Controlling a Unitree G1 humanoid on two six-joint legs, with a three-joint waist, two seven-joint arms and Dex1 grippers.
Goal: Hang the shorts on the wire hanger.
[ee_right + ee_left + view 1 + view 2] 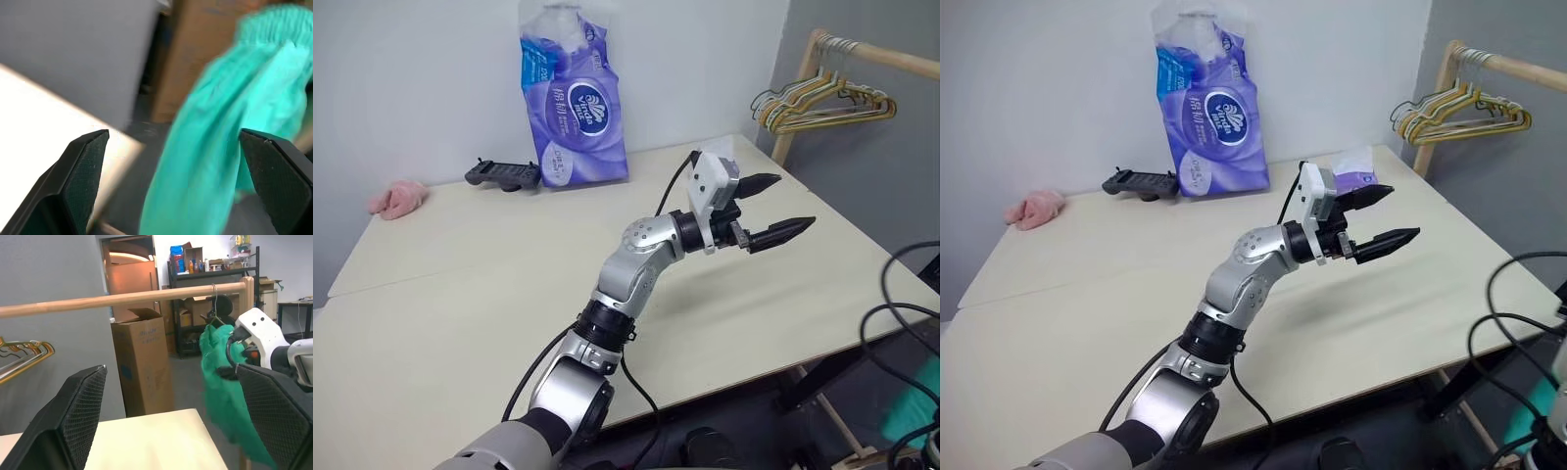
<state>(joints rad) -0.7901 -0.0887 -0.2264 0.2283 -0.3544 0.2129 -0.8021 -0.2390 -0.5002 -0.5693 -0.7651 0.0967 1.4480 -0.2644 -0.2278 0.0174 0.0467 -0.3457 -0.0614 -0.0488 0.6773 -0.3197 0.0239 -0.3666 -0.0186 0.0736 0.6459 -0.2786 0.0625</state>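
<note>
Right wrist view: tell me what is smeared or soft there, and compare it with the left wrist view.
Right wrist view: the teal-green soft fabric shorts are streaked with motion blur, and the cardboard behind is soft. Left wrist view: the shorts' lower edge is smeared, while the wooden rail and the brown cardboard box stay crisp.

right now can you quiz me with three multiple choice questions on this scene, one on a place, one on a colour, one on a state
1. Where do the shorts hang?
A. from the wooden rail
B. flat on the table
C. in the left gripper

2. What colour is the small cloth at the table's far corner?
A. blue
B. pink
C. black

3. How are the left gripper's fingers?
A. shut on the shorts
B. shut on nothing
C. apart, holding nothing

Answers:
1 A, a thin hook holds them on the rail in the left wrist view.
2 B, the fluffy cloth is pink.
3 C, both fingers stand spread with air between.
</note>
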